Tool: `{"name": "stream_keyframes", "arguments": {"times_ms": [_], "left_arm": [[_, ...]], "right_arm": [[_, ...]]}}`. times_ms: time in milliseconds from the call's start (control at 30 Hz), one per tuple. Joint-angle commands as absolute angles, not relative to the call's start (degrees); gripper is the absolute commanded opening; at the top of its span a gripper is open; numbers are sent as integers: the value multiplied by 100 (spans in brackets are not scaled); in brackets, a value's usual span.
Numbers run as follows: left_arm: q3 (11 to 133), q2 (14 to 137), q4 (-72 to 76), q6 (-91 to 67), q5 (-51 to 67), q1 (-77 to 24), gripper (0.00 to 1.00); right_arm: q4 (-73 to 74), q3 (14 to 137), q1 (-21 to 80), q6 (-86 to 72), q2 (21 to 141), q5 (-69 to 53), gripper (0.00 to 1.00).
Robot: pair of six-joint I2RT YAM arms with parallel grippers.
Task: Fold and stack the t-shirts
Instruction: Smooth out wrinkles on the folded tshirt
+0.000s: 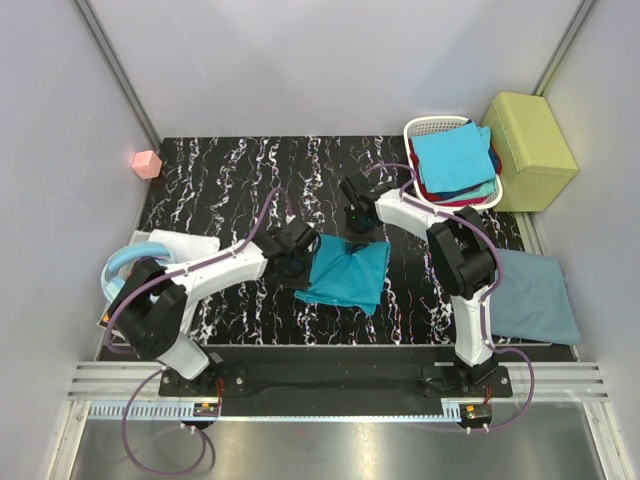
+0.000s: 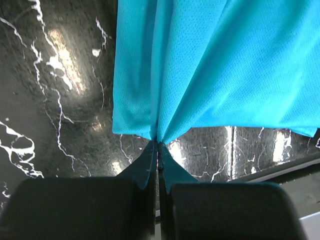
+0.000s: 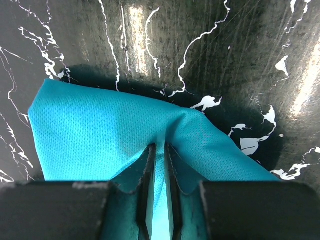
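You have the soft teal mesh-cloth t-shirt (image 1: 350, 278) pinched twice, left gripper (image 2: 158, 145) clamped on its left edge, right gripper (image 3: 159, 148) on its far edge, cloth lying nearward.

two arms: one left arm (image 1: 215, 268), one right arm (image 1: 460, 255), with one pincer each, left pincer (image 2: 158, 143) and right pincer (image 3: 159, 146). two shirts on the surface (image 1: 230, 180): one teal t-shirt (image 1: 345, 275), one grey-blue t-shirt (image 1: 530, 295). one white basket (image 1: 425, 128) with one stack of shirts (image 1: 455, 155), at least three colours showing (bright blue, teal, red); exact number unclear. one yellow-green box (image 1: 530, 145). one pink cube (image 1: 147, 164).
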State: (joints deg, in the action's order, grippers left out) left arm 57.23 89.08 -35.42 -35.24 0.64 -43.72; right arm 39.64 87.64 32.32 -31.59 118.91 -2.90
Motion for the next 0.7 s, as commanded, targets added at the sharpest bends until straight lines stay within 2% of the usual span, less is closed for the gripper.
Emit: {"name": "stream_keyframes", "arguments": {"times_ms": [0,200,267,333,367,400,467,500,667], "left_arm": [[5441,8578,-3753,-3621,193,-4421,0],[5168,8657,-3762,-3612,211,-4438,0],[5203,8605,-3762,-3560,62,-4456,0],[5317,8342,-3788,-3498,-278,-4482,15],[5387,8228,-3805,-3489,-394,-4482,24],[5527,8000,-3823,-3472,-500,-4482,36],[5790,7814,-3849,-3428,-790,-4482,46],[5879,7657,-3884,-3428,-887,-4482,55],[6397,7444,-3894,-3314,-1309,-4482,65]], "right_arm": [[3990,8631,3182,-3146,12305,-123,19],[3981,8517,3182,-3094,12296,-132,20],[3973,8508,3182,-3050,12156,-53,24],[3955,8508,3182,-3024,11954,-35,29],[3972,8534,3182,-3023,11710,156,35],[4016,8621,3190,-3015,11568,193,38],[4086,8779,3182,-3015,11191,290,45],[4217,9006,3190,-2971,11093,316,47],[4614,9641,3182,-2944,10539,343,50]]}}
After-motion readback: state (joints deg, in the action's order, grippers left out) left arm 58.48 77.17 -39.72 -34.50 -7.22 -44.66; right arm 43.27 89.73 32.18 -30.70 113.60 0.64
